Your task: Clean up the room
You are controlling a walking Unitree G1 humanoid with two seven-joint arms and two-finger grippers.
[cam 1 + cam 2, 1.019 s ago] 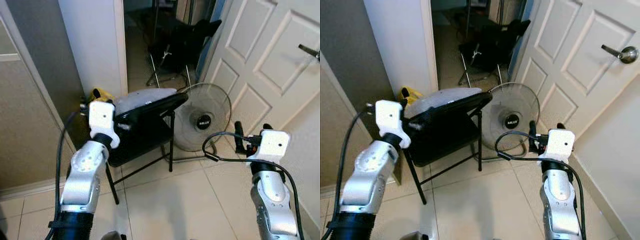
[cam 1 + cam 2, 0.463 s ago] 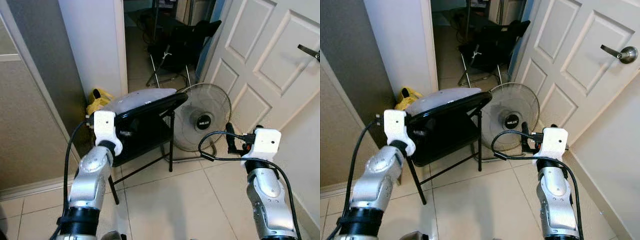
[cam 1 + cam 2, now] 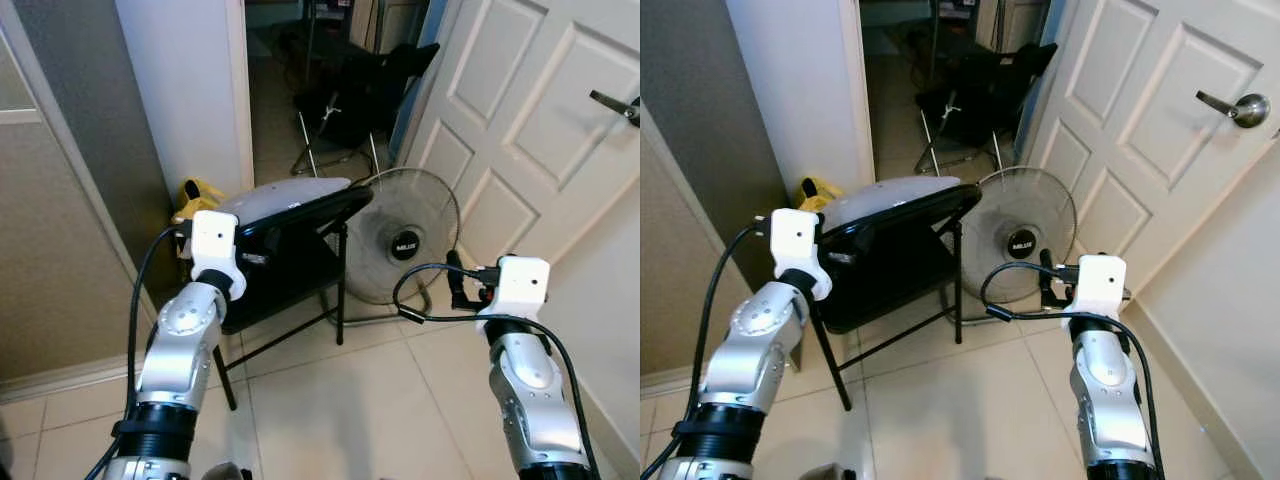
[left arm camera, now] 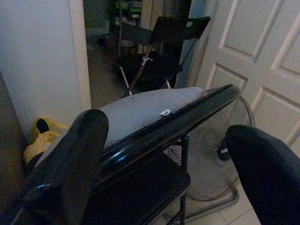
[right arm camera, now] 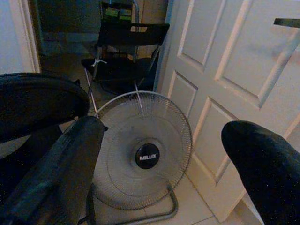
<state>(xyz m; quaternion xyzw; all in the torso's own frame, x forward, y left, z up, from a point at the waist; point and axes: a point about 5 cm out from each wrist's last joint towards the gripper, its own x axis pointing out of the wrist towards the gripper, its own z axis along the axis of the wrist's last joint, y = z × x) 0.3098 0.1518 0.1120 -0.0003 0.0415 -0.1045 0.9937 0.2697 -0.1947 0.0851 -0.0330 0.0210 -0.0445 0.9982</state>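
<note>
The left tool (image 4: 164, 173) was spread open, grasping nothing, just before the black folding chair (image 3: 290, 262) with a grey cushion (image 3: 285, 198) on its back. The right tool (image 5: 161, 173), likewise spread and empty, faced the round wire-caged floor fan (image 3: 402, 245) standing on the pale tiled floor (image 3: 350, 400) beside the white panelled door (image 3: 520, 130).

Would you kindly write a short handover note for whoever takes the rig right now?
Left gripper: open, raised in front of the black folding chair, holding nothing.
Right gripper: open, empty, facing the floor fan.
Fan stands on the tile beside the chair, next to the white door. Yellow bag lies by the wall behind the chair.
Done: nothing visibly tidied. Left: all of it.
</note>
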